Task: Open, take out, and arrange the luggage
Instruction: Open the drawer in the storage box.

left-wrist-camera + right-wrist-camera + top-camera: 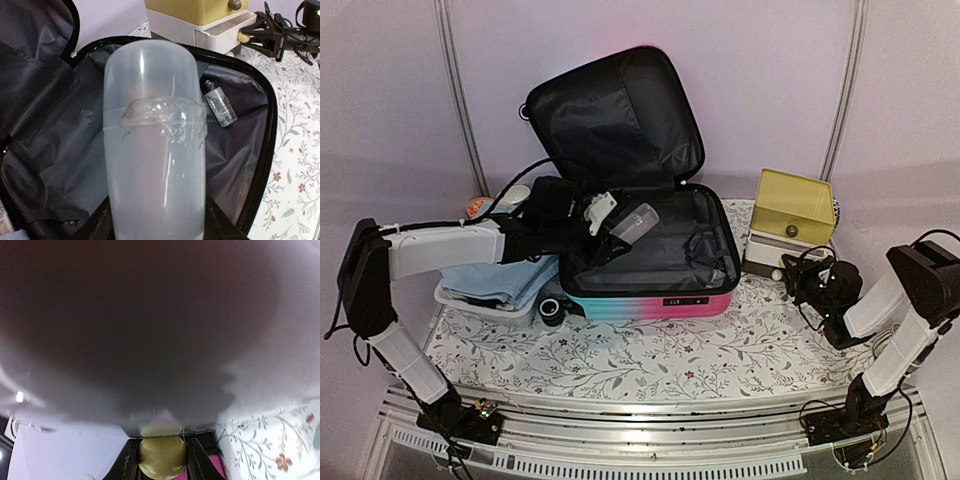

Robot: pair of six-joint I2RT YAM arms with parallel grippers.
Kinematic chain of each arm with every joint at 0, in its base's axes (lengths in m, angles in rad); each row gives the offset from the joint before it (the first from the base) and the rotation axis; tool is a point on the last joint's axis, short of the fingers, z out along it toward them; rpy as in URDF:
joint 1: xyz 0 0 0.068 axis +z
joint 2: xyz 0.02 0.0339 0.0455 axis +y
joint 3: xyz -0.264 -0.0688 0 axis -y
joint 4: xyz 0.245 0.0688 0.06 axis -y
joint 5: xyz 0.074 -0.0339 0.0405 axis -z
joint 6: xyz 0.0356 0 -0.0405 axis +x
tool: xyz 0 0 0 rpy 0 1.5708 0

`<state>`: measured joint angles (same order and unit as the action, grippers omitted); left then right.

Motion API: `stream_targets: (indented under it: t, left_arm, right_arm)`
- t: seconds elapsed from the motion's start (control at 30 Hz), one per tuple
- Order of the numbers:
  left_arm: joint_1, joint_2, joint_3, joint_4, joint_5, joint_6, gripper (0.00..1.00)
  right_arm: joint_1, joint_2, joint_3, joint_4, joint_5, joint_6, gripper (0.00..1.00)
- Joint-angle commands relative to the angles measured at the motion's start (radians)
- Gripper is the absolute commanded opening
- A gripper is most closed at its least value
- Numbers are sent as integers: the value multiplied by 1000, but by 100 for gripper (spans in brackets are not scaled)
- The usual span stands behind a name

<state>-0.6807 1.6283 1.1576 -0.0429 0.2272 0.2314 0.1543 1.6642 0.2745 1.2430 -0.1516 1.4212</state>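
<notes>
The luggage (650, 300) lies open in the middle of the table, its lid (620, 110) propped up and its black lining (60, 150) showing. My left gripper (610, 228) is shut on a translucent plastic bottle (155, 150) and holds it above the left part of the open case. A small clear bottle (219, 104) lies inside by the right wall. My right gripper (796, 280) is at the lower drawer of the yellow-topped box (790, 215). Its fingers press both sides of the round yellowish drawer knob (162, 457).
A white basket (455, 297) with folded blue cloth (505, 280) sits left of the case. A small black round thing (552, 312) lies at the case's front left corner. The floral mat (650, 355) covers the table in front. The drawer front fills the right wrist view.
</notes>
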Motion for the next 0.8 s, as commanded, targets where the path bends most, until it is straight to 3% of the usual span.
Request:
stream_targets:
  t: [0.0,0.2,0.37,0.47,0.6,0.77]
  left_arm:
    - [-15,-47,-33,-2,12,-5,44]
    - [-29,-54,-49,-2,18,-15,45]
    - [-66,-32,-16,-8,21,-20,45]
    - [-92,-18,6,-8,23,-32,44]
    - [-120,-10,22,-8,27,-50,44]
    - [-144,-32,24,-8,44,-84,44]
  right_arm:
    - [8,-93,-95,10,35,-10,12]
    - [11,-246,-203,-76,6,-27,13]
    - [18,-382,-217,-244,-22,-60,18]
    - [22,-449,-216,-322,-26,-64,31]
    - [22,-525,-201,-435,-28,-80,60]
    - [22,-635,-156,-628,-33,-138,75]
